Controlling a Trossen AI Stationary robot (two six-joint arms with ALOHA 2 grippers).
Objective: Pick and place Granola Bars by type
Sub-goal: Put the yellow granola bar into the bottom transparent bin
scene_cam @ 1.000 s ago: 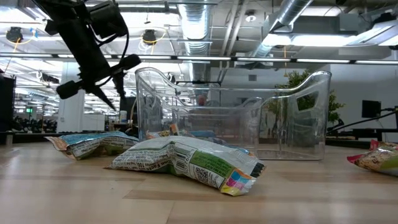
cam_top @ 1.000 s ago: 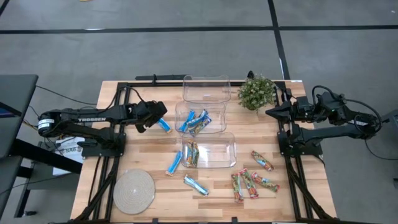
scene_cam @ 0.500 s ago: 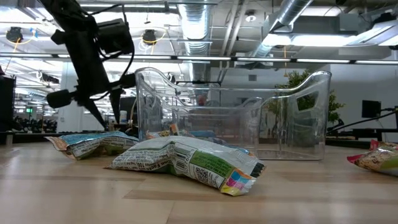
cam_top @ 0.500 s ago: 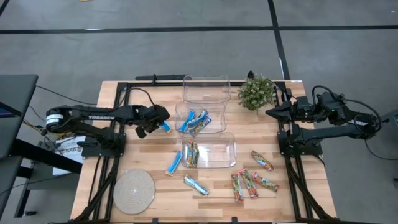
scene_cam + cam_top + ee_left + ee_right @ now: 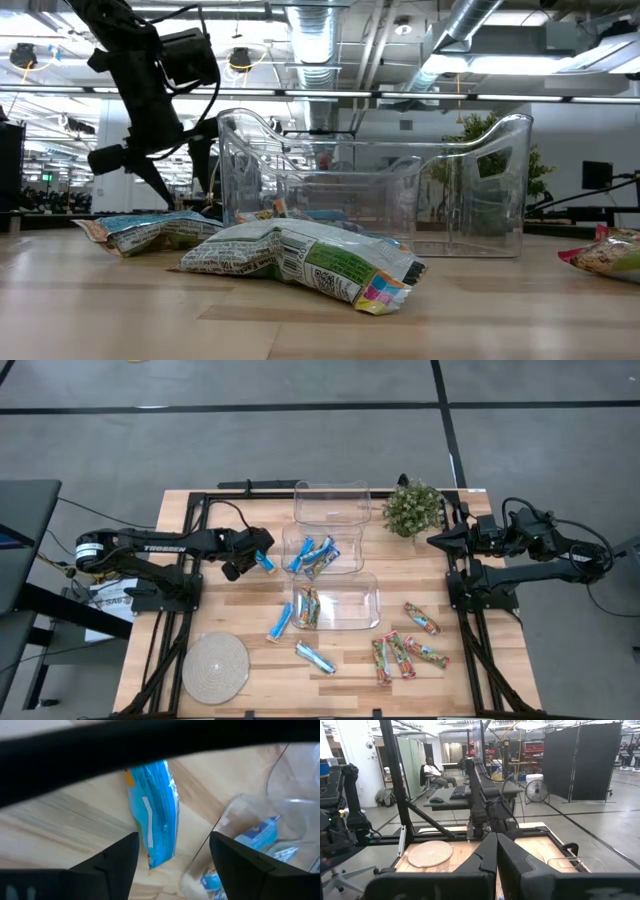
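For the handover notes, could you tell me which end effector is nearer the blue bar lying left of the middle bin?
Left. The left end effector hovers right beside the blue bar; the right end effector waits across the table by the plant.

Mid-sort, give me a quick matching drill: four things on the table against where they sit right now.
Things:
1. bright blue wrapped bar by the left gripper
2. round woven mat
3. small green potted plant
4. red-green-orange wrapped bars

Places:
A. far edge, right of the empty clear bin
B. near left corner
C. on the wood, just left of the middle clear bin
D. near right area

Pairs: 1-C, 2-B, 3-A, 4-D
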